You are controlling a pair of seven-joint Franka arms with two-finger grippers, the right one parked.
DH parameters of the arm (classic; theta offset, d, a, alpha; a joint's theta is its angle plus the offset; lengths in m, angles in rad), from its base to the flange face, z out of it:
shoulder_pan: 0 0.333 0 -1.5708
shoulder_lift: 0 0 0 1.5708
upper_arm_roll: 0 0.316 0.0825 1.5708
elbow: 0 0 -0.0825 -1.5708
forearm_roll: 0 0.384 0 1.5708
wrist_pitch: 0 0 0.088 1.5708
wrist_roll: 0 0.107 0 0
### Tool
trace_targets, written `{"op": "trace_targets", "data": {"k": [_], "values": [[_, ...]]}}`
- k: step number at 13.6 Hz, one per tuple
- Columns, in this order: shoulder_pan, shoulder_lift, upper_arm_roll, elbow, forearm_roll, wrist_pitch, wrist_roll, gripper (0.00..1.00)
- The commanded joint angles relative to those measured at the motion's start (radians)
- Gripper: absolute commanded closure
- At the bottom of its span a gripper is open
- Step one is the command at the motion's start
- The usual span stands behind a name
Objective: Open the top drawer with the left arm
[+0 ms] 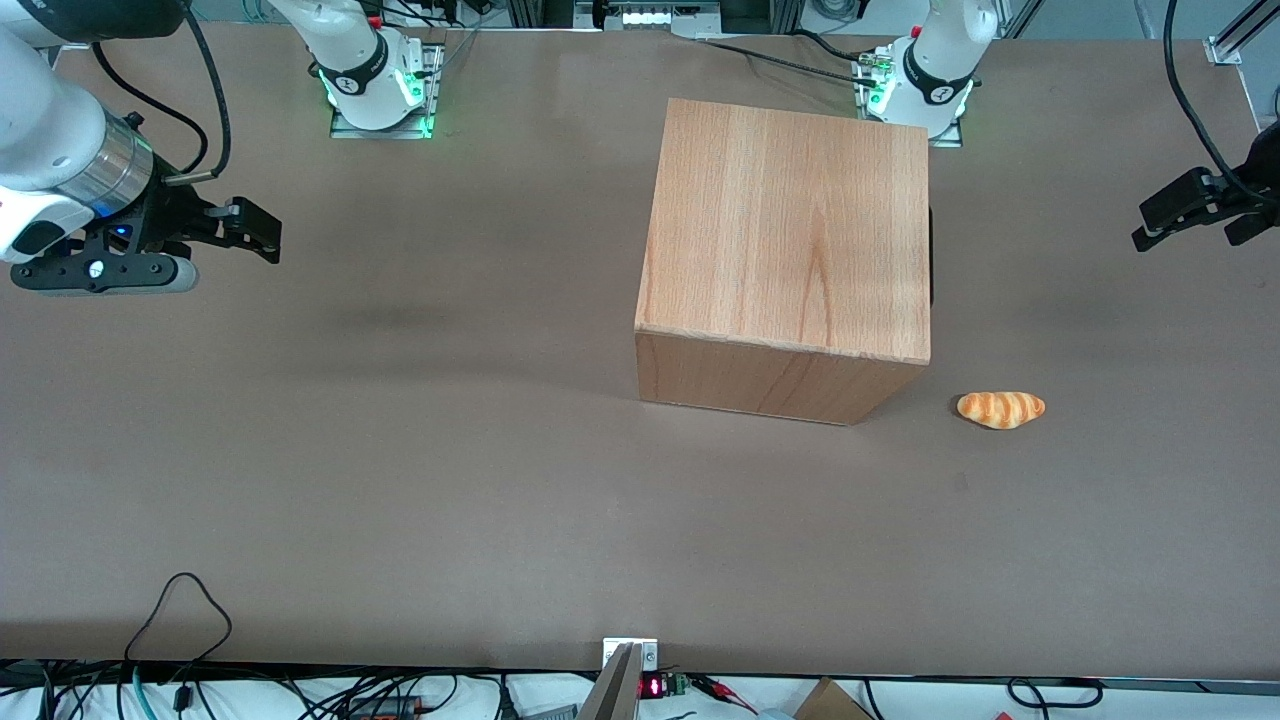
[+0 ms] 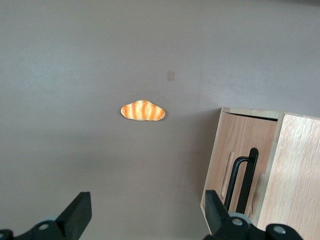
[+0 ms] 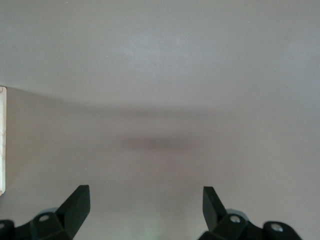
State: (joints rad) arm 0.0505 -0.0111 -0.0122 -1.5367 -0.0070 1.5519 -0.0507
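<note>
Counter [image 1: 400, 480]: nearest the front camera you had only bare brown surface, with loose cables hanging along its edge.

Bread roll [image 1: 1001, 409]: it lay on the counter just beside the cabinet's near corner, toward the working arm's end. It had no part in the task, but you would likely want to keep the approach clear of it.

Cabinet [image 1: 790, 230]: it stood mid-counter with its drawer face turned toward the working arm, probably so that arm could pull straight toward itself. From the front you saw only its top and a plain side.

Top drawer [image 2: 235, 150]: its front showed only in the left wrist view. It looked shut or nearly so, though you could not be sure of that.

Handle [image 2: 245, 177]: a slim black bar on that front, standing proud enough for fingers to close around it.

End effector [image 1: 1195, 212]: you held it well apart from the cabinet, above the counter at the working arm's end. Its fingers [image 2: 80, 215] stood wide apart and gripped nothing, which suited a reach for the handle; that reach had not yet begun.
</note>
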Motion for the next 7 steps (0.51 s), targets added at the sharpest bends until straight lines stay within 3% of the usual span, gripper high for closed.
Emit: {"op": "trace_targets", "data": {"k": [1, 7], "values": [[0.006, 0.011, -0.002, 0.02, -0.01, -0.027, 0.008, 0.0], [-0.02, 0.029, -0.017, -0.057, -0.047, -0.042, 0.009, 0.0]]}}
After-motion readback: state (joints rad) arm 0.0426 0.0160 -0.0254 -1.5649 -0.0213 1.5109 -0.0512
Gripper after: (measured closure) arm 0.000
